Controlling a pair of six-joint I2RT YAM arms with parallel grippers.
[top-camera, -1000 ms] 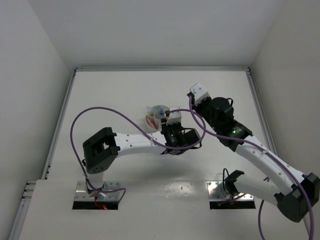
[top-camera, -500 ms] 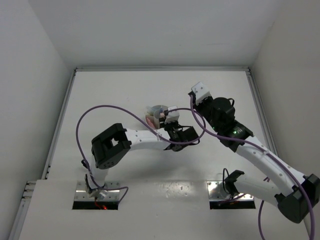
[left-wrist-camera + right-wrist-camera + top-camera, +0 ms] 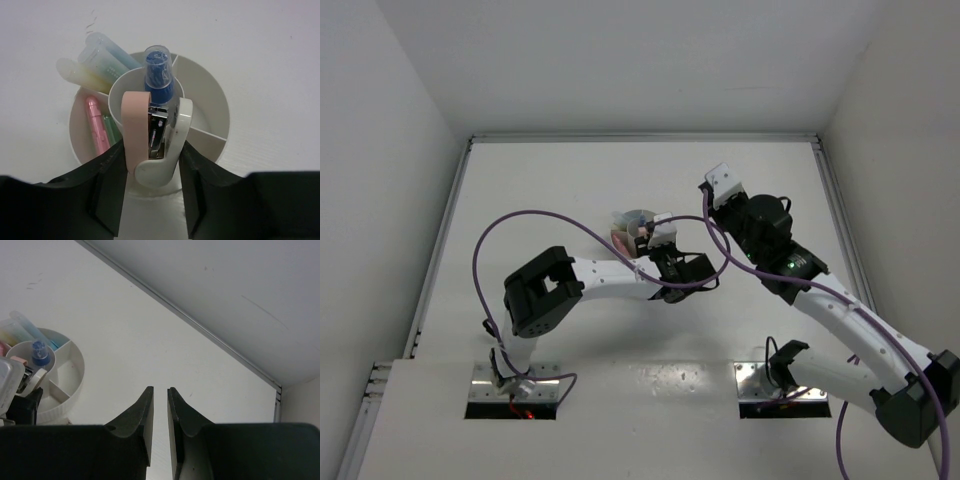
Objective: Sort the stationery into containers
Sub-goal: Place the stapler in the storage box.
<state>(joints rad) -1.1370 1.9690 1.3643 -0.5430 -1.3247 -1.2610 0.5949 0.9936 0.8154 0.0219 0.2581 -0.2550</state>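
The round white tub (image 3: 216,102) with a centre cup and dividers lies under my left gripper (image 3: 151,165). Its black fingers (image 3: 107,185) press both sides of a pink-and-white stapler (image 3: 150,145), which stands nose-down in the centre cup beside a blue capped piece (image 3: 159,75). Yellow (image 3: 75,75) and light blue (image 3: 107,50) pieces lean in a far-left compartment. Pink (image 3: 95,125) and green (image 3: 112,131) pieces lie in the near-left one. My right gripper (image 3: 160,390) hovers over bare table right of the tub (image 3: 67,390), its jaws nearly together with nothing between them.
In the top view the tub (image 3: 628,228) sits mid-table, with the left gripper (image 3: 652,240) over it and the right gripper (image 3: 718,185) to its right. A raised rail (image 3: 200,325) and white walls border the table. Purple cables loop over both arms.
The left arm's elbow has swung right and its gripper has come down slightly over the tub with the stapler. The right arm has hardly moved.
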